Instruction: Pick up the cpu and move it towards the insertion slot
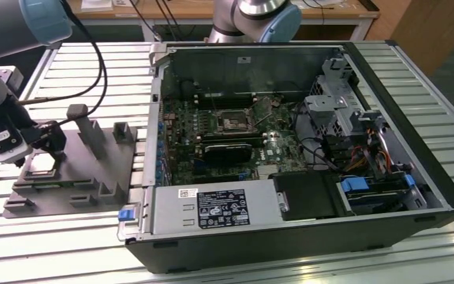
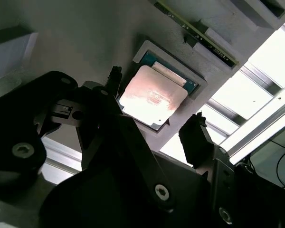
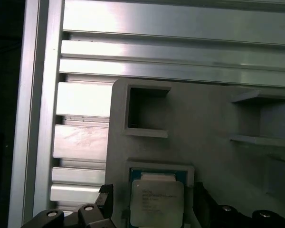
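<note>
The cpu [image 2: 151, 100] is flanked but not yet gripped by the released gripper [image 2: 156, 95]; the slot [image 1: 233, 123] is left well apart.

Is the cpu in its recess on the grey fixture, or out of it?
In. In both wrist views the cpu lies flat in the recess of the grey fixture; the open gripper straddles it without touching.
</note>
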You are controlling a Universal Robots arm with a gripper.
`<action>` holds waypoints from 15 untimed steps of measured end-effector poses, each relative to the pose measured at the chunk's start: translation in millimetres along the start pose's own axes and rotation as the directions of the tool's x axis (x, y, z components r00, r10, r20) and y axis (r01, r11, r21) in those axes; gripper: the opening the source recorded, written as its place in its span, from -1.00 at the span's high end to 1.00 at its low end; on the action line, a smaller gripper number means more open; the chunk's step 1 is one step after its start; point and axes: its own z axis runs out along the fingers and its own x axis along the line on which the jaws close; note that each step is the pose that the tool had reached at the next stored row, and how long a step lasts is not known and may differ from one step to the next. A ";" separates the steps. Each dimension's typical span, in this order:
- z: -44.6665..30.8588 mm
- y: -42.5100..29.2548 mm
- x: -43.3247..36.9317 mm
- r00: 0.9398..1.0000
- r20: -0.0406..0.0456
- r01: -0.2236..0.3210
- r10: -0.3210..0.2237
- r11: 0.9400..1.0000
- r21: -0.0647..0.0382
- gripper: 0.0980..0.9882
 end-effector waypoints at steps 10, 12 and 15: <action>2.8 -2.7 0.0 1.000 0.000 -0.005 0.005 1.000 0.000 -0.31; 3.3 -3.5 -0.4 1.000 0.001 -0.007 0.007 1.000 0.000 -0.31; 3.6 -4.2 -1.0 1.000 0.001 -0.011 0.011 1.000 0.000 -0.31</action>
